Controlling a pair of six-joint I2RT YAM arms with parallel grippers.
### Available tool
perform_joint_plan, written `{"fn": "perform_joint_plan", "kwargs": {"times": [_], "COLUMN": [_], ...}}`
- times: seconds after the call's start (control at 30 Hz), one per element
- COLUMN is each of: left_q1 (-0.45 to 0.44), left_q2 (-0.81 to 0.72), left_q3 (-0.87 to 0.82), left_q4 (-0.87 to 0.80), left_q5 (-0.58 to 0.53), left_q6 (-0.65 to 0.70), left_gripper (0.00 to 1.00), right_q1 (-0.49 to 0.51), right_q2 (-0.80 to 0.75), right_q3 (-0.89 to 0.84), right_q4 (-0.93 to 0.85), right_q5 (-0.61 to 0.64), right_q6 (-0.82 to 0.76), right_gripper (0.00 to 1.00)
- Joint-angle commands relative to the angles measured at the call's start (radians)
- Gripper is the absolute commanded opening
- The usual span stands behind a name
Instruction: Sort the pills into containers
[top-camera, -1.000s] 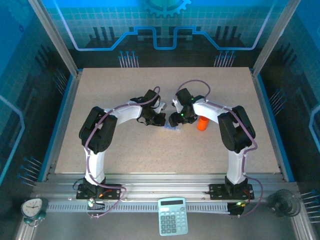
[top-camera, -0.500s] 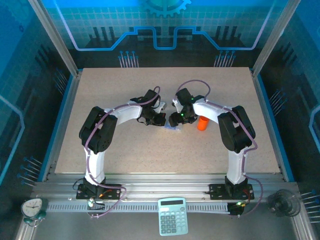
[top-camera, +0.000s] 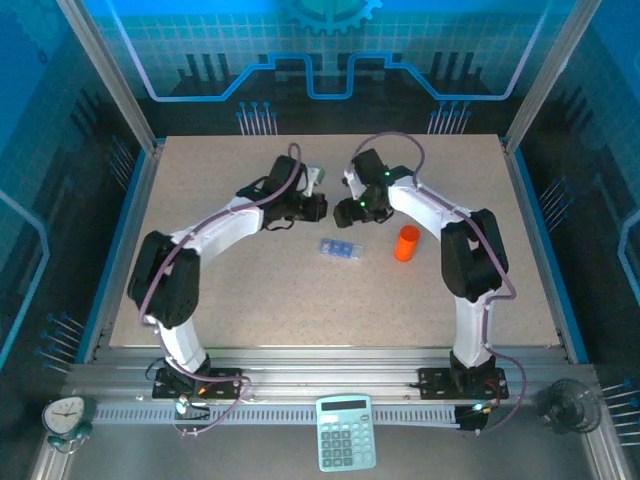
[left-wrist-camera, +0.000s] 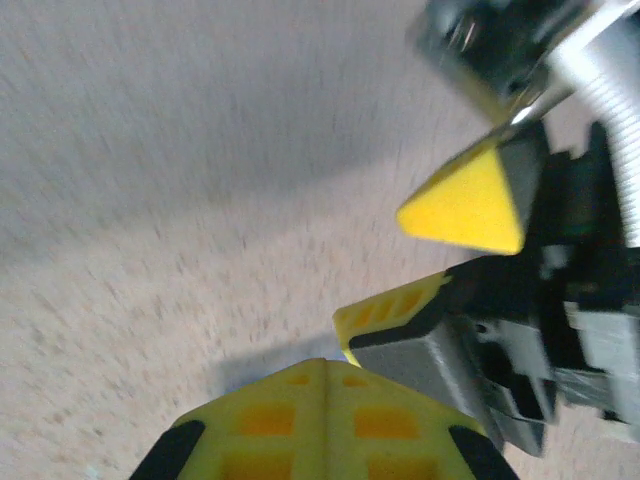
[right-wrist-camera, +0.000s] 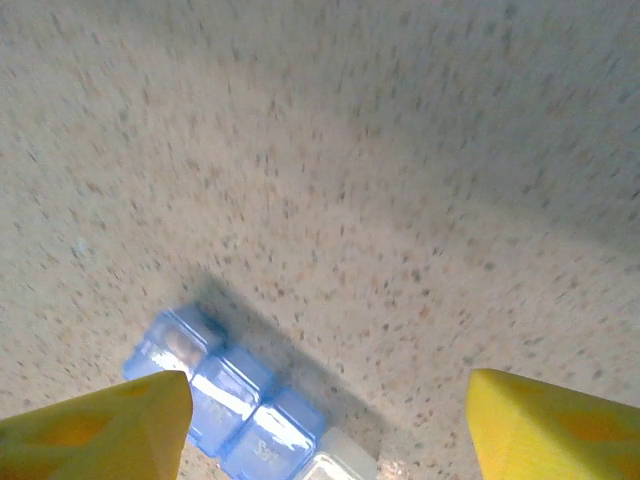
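Top external view: the blue pill box (top-camera: 342, 249) lay flat on the speckled table (top-camera: 230, 290), just below centre of the frame. Its long axis ran left to right, and the right end dipped a touch toward the lower right. An orange bottle (top-camera: 406, 243) stood upright near that right end, clear of the box.

Both arms arched in over the middle! The left gripper (top-camera: 318, 210) and right gripper (top-camera: 346, 213) sat nose to nose just above the box in the frame, neither touching it.

Over to the left wrist view: the left claw's own yellow fingers (left-wrist-camera: 325, 420) were pressed together along one seam at the bottom edge, holding nothing. The right gripper (left-wrist-camera: 430, 260) loomed at the right side with its yellow tips parted.

In the right wrist view, the right gripper (right-wrist-camera: 330, 400) had its fingers spread to the two bottom corners, and nothing was gripped. The pill box (right-wrist-camera: 240, 400) sat at lower left, beside the left-hand finger. Its row of compartments slanted from upper left to lower right, and the last cell at the bottom edge looked pale.
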Motion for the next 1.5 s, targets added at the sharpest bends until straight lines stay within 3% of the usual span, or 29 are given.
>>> {"fn": "perform_joint_plan", "kwargs": {"times": [0.0, 0.17, 0.43, 0.53, 0.57, 0.6, 0.63, 0.77, 0.9, 1.17, 1.47], "left_q1": [0.028, 0.055, 0.086, 0.092, 0.093, 0.095, 0.096, 0.1, 0.101, 0.102, 0.158], "left_q2": [-0.113, -0.246, -0.393, -0.454, -0.474, -0.494, -0.511, -0.57, -0.627, -0.684, -0.625], "left_q3": [-0.073, -0.21, -0.4, -0.474, -0.496, -0.516, -0.533, -0.599, -0.693, -0.956, -0.987], "left_q4": [0.129, 0.256, 0.311, 0.336, 0.341, 0.346, 0.348, 0.37, 0.454, 0.864, 0.966], "left_q5": [-0.066, -0.119, -0.162, -0.199, -0.22, -0.242, -0.261, -0.345, -0.422, -0.542, -0.637], "left_q6": [-0.028, -0.025, 0.009, 0.03, 0.039, 0.048, 0.056, 0.097, 0.146, 0.279, 0.33], "left_gripper": [0.03, 0.17, 0.44, 0.63, 0.72, 0.92, 0.99, 0.99, 0.99, 0.99, 0.99], "right_q1": [-0.029, -0.065, -0.183, -0.237, -0.255, -0.274, -0.289, -0.361, -0.404, -0.424, -0.426], "right_q2": [-0.059, -0.201, -0.519, -0.612, -0.642, -0.667, -0.687, -0.76, -0.81, -0.854, -0.802], "right_q3": [0.036, -0.061, -0.411, -0.51, -0.537, -0.561, -0.578, -0.644, -0.691, -0.735, -0.832], "right_q4": [-0.054, 0.037, 0.29, 0.336, 0.346, 0.352, 0.357, 0.367, 0.388, 0.458, 0.631], "right_q5": [-0.031, -0.043, -0.078, -0.083, -0.086, -0.088, -0.089, -0.085, -0.039, 0.12, 0.313], "right_q6": [0.014, 0.035, 0.1, 0.105, 0.107, 0.105, 0.105, 0.111, 0.123, 0.145, 0.088], "right_gripper": [0.75, 0.77, 0.87, 0.9, 0.91, 0.92, 0.93, 1.0, 1.0, 1.0, 1.0]}}
